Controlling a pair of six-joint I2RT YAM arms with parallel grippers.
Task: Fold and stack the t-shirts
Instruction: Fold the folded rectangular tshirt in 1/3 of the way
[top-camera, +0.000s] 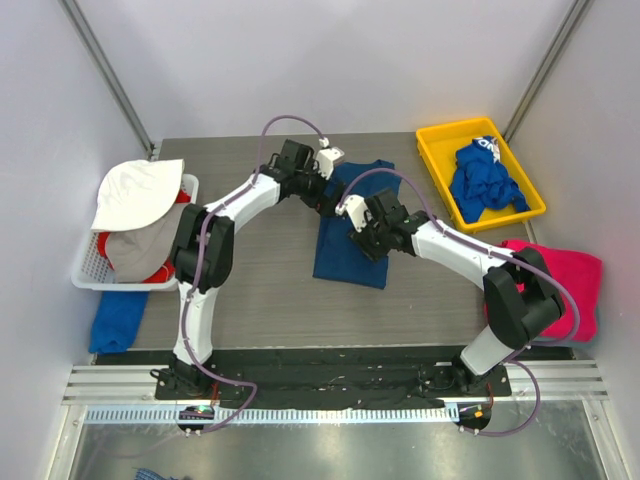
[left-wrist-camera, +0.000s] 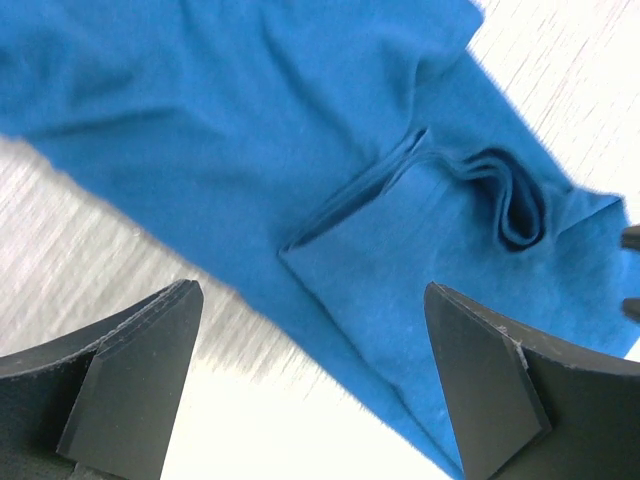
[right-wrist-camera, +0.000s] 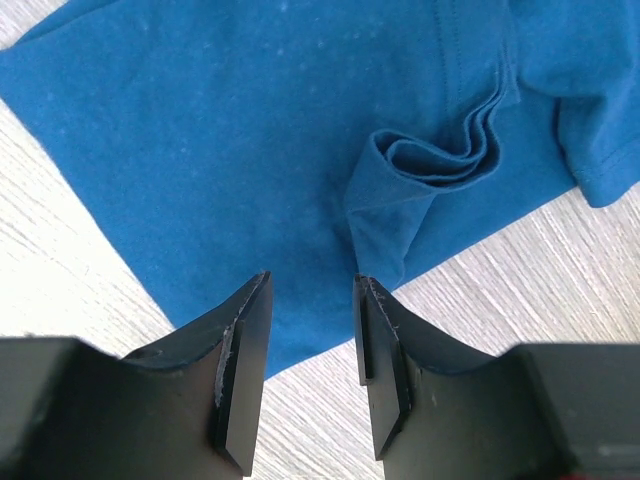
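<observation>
Right end effector (right-wrist-camera: 312, 280) fingers fill the bottom of the right wrist view. They are half closed with a narrow gap and grasp nothing. They hover over the dark blue t-shirt (right-wrist-camera: 200, 150), near a bunched fold at its edge. The left end effector (left-wrist-camera: 310, 295) is released, its jaws wide apart, and hangs above a doubled-over flap of the same shirt. That shirt lies in the middle of the counter (top-camera: 260, 290), folded into a long narrow shape with one sleeve sticking out at its far end.

At the far right a yellow bin (top-camera: 436, 136) holds the crumpled royal-blue t-shirt (top-camera: 485, 185). At the left edge a white basket (top-camera: 84, 272) holds a white cloth on top of a grey cloth (top-camera: 135, 250), with something red beneath. A blue cloth (top-camera: 118, 318) lies on the counter just beside the basket's near side.

The pink t-shirt (top-camera: 575, 275) lies at the right edge, partly covered by the right arm's elbow. The white lettering on the royal-blue shirt is too small to read, and the left wrist view is blurred. From above, both end effectors cover parts of the dark blue shirt.

Both arms reach forward with elbows out and bend inward, meeting over the shirt. The left one is at the shirt's far end and the right one is over its right side.
</observation>
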